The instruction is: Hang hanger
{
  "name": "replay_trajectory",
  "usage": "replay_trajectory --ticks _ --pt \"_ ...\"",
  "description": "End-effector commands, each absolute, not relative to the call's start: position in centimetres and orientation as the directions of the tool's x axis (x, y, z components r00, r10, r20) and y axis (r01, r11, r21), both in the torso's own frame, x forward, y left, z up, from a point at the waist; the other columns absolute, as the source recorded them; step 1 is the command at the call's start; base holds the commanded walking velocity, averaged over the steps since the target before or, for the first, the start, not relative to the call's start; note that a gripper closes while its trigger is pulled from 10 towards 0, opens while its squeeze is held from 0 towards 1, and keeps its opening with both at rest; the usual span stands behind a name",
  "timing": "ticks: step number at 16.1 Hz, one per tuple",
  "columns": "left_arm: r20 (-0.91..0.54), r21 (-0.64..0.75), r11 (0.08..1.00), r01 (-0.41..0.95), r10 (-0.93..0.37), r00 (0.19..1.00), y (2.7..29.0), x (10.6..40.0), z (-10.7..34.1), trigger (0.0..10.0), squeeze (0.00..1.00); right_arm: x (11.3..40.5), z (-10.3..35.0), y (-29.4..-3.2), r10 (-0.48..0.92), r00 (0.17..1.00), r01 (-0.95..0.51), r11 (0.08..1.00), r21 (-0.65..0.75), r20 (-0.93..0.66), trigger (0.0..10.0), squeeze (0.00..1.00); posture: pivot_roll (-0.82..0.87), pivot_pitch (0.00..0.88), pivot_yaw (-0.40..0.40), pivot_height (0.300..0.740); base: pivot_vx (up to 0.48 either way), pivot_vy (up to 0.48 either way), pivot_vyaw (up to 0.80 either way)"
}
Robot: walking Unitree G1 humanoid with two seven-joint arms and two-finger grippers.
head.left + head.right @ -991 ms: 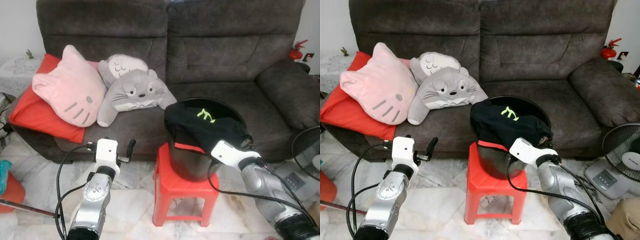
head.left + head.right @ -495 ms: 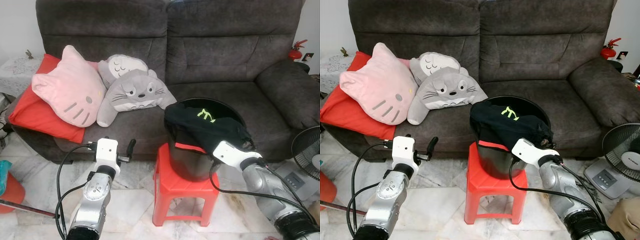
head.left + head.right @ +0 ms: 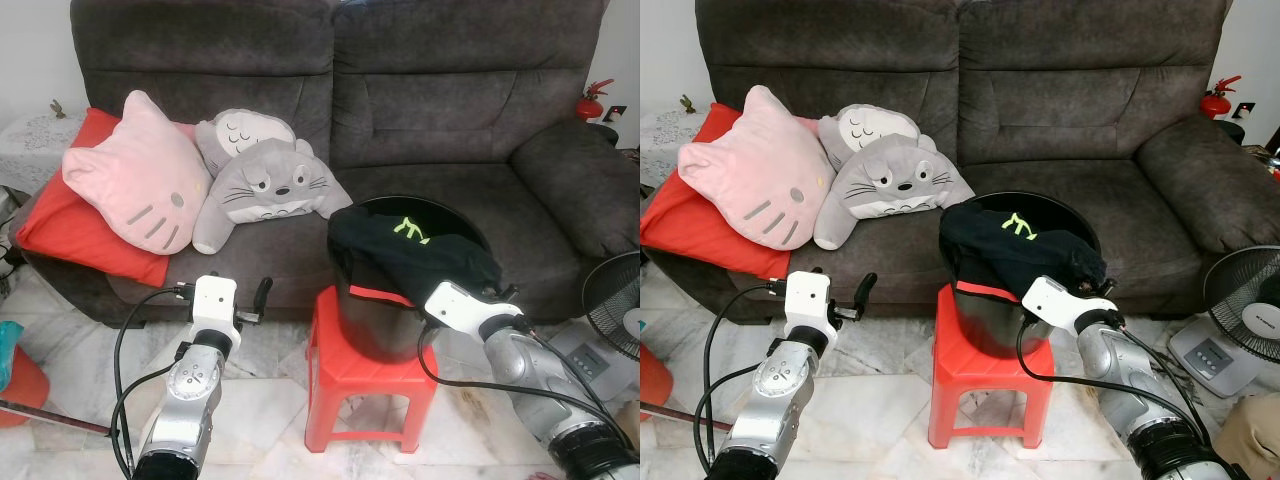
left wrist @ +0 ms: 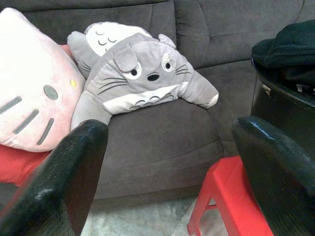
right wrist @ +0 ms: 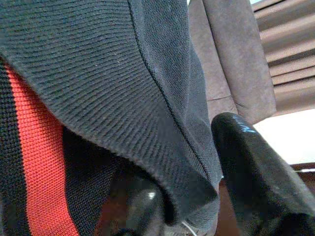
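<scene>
— So, any writing to read?
— Only a lime-green mark on the black garment [image 3: 410, 245], too small to make out.
— Where is the garment?
— Heaped over the black bucket [image 3: 380, 325] on the red stool [image 3: 365, 375], before the sofa [image 3: 430, 110].
— And the right end effector [image 3: 497, 293]?
— At the garment's near edge, one finger [image 5: 253, 172] beside the cloth; whether it grips, I cannot tell.
— The left end effector [image 4: 167, 172]?
— Fingers spread wide, holding nothing, facing the grey plush [image 4: 142, 78].

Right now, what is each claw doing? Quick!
Left claw: open, holding nothing, in front of the sofa.
Right claw: open around the black shirt's edge at the bucket.
</scene>
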State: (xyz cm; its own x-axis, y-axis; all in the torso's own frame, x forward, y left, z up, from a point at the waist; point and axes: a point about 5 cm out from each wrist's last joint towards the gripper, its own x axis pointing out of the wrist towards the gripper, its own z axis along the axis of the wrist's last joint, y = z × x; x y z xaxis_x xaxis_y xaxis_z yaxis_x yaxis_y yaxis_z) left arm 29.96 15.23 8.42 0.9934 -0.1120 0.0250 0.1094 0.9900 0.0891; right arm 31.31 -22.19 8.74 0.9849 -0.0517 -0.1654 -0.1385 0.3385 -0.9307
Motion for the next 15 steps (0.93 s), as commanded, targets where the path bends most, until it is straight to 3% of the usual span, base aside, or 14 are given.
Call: replay_trajectory --ticks 1,7,15 --pt "0.037 0.096 0.990 0.103 -0.107 0.994 15.42 30.17 8.62 10.0 0.00 31.64 9.20 -22.50 -0.069 0.986 -0.115 0.357 -0.927 -0.149 0.0 0.00 -0.06 0.000 0.010 0.740 0.000 0.000 0.00" --pt "0.034 0.107 0.988 0.110 -0.115 0.993 15.66 30.27 8.68 10.0 0.00 31.76 9.20 -22.62 -0.098 0.985 -0.094 0.376 -0.922 -0.140 0.0 0.00 -0.06 0.000 0.022 0.740 0.000 0.000 0.00" --pt "0.035 0.111 0.986 0.124 -0.129 0.991 15.47 30.77 8.88 10.0 0.00 31.96 9.13 -23.27 -0.174 0.974 -0.046 0.468 -0.883 -0.142 0.0 0.00 -0.07 0.000 0.040 0.740 0.000 0.000 0.00"
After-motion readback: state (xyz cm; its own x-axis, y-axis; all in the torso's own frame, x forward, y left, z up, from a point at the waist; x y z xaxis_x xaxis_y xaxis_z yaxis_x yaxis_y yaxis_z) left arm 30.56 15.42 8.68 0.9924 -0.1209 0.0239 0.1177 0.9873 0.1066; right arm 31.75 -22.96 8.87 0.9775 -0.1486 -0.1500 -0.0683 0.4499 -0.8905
